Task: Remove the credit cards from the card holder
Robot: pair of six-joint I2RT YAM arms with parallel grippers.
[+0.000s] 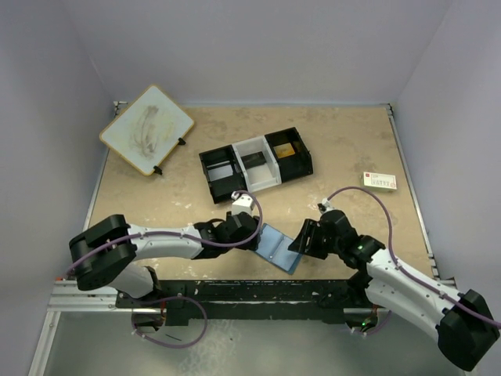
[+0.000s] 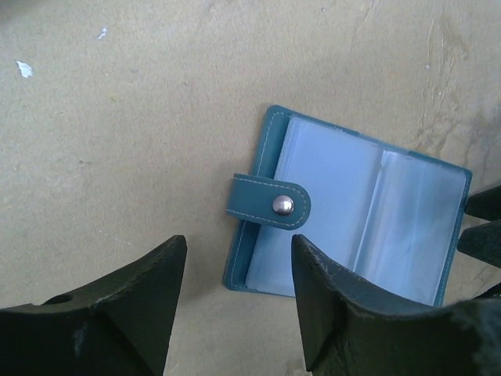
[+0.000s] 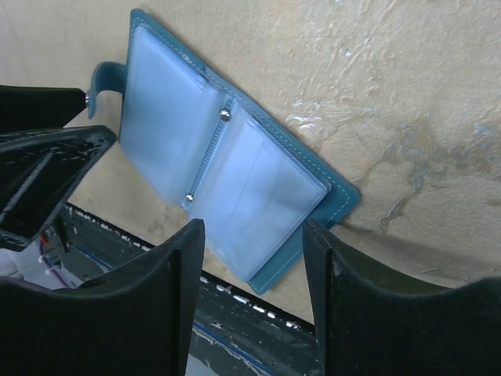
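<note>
From above, you have the card holder (image 1: pixel 276 247) lying opened like a book on the counter (image 1: pixel 156 204), close to its near edge and squarely between the two arms, so either one can reach a side. Your left end effector (image 1: pixel 252 235) sits at its left edge and your right end effector (image 1: pixel 300 241) at its right edge, well apart from the three-compartment tray (image 1: pixel 205 160) and the white card (image 1: pixel 379 182) farther back. In the left wrist view, that end effector is released: its fingers (image 2: pixel 329 305) stand apart with the holder's near left corner in the gap, one over the near edge just below the snap tab (image 2: pixel 270 205), probably placed there to pin that cover flat. In the right wrist view, the right end effector is released too, its fingers (image 3: pixel 168 274) straddling the holder's near edge, likely lined up to work at a pale pocket (image 3: pixel 262 200). The pockets look milky, and you cannot tell from here whether cards sit inside.
</note>
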